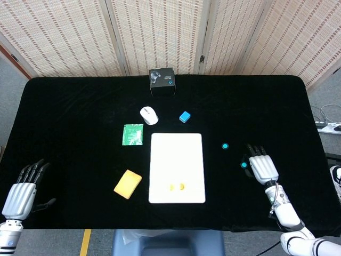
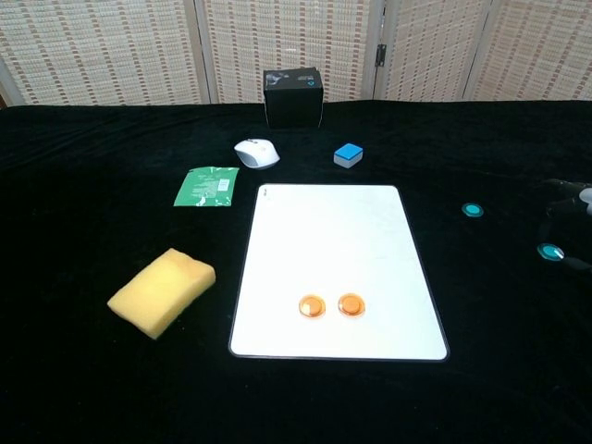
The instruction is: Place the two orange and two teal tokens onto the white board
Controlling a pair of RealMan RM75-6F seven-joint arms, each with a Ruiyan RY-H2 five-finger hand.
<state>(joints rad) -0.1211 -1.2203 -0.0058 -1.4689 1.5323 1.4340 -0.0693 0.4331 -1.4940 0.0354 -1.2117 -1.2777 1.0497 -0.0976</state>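
Two orange tokens lie side by side near the front of the white board; the head view shows them too on the board. One teal token lies on the black cloth right of the board. A second teal token lies nearer the front, just left of my right hand. That hand is open, fingers half curled, holding nothing; only its edge shows in the chest view. My left hand hovers open at the table's front left corner.
A yellow sponge and a green packet lie left of the board. Behind the board are a white mouse, a small blue block and a black box at the far edge.
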